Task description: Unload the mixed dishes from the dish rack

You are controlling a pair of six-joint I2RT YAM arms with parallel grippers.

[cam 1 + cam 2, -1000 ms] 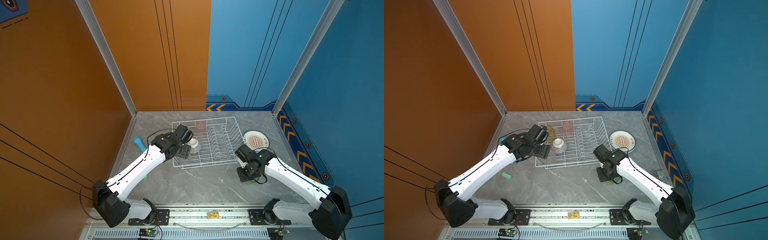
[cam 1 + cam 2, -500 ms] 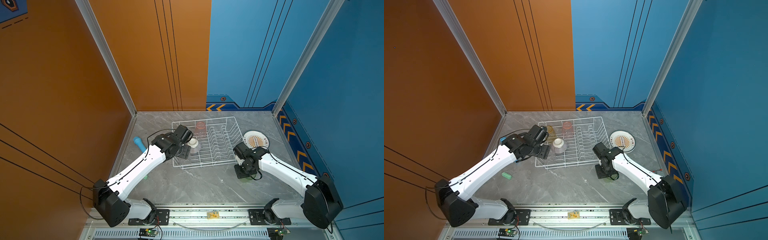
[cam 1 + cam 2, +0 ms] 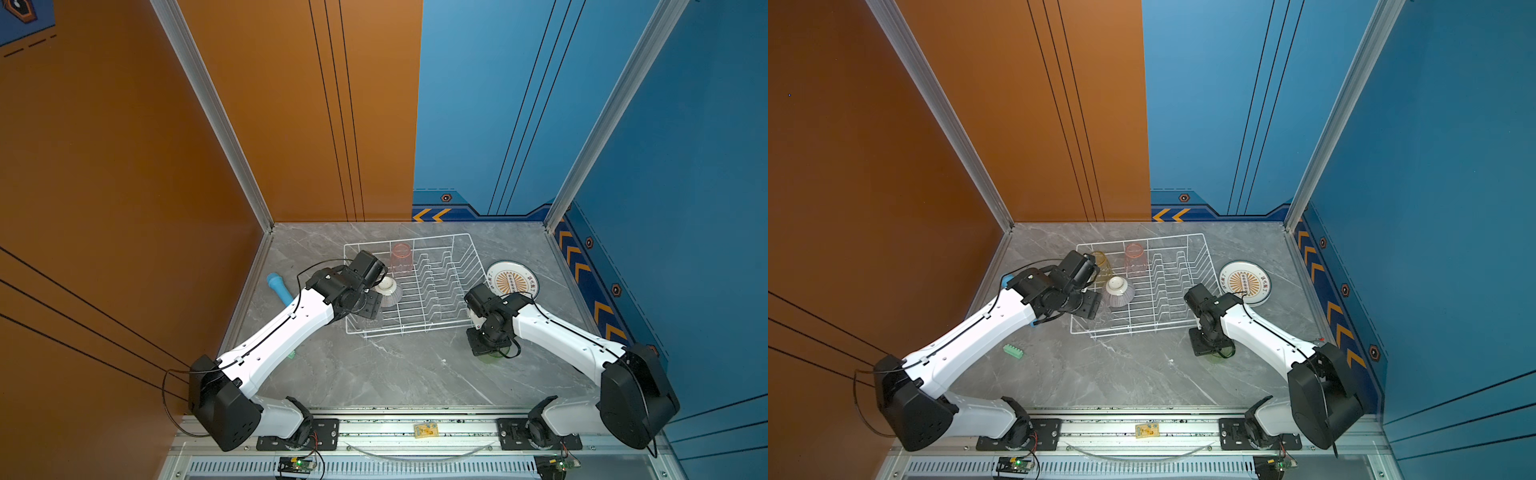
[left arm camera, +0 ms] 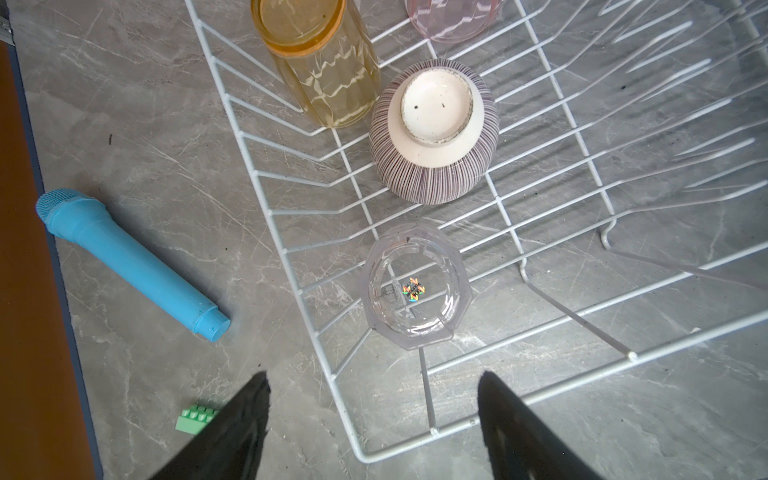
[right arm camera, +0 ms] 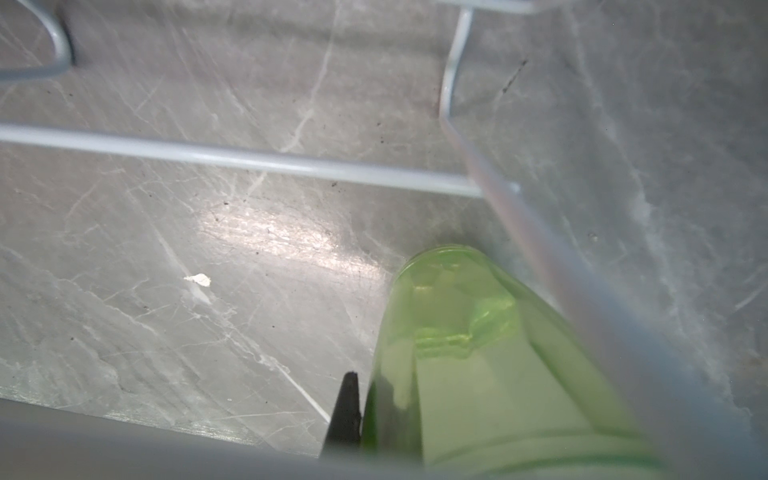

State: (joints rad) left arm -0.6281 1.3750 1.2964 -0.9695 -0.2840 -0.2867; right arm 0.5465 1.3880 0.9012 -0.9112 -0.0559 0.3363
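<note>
in both top views the rack (image 3: 440, 291) sits on the grey table (image 3: 395, 374). at the rack's left end the pink glass (image 3: 401, 257) stands by the far wall. the bowl (image 3: 388, 287) lies base up, nearer the rack's middle. in a top view the yellow glass (image 3: 1102, 266) shows in the rack's far left corner, partly behind the left arm. the plate (image 3: 512, 282) lies flat on the table just off the rack's right end. the blue cylinder (image 3: 279, 286) lies outside the rack's left side, and the green block (image 3: 1013, 351) is off the rack's near left corner. the left gripper (image 3: 1090, 305) hangs over the rack's near left corner. the right gripper (image 3: 1208, 347) is low just outside the rack's near right corner, with the green glass (image 3: 1225, 353) peeking out under it.

in the left wrist view the left gripper's fingers (image 4: 245, 419) stand wide apart with nothing between them. the clear glass (image 4: 415, 286) stands inside the rack's corner, apart from the bowl and the yellow glass deeper in.

in the right wrist view the right gripper is clamped on the green glass's wall: one finger (image 5: 347, 411) is outside it, the other shows dark through it. rack wires cross close by. whether the glass touches the table cannot be told.
</note>
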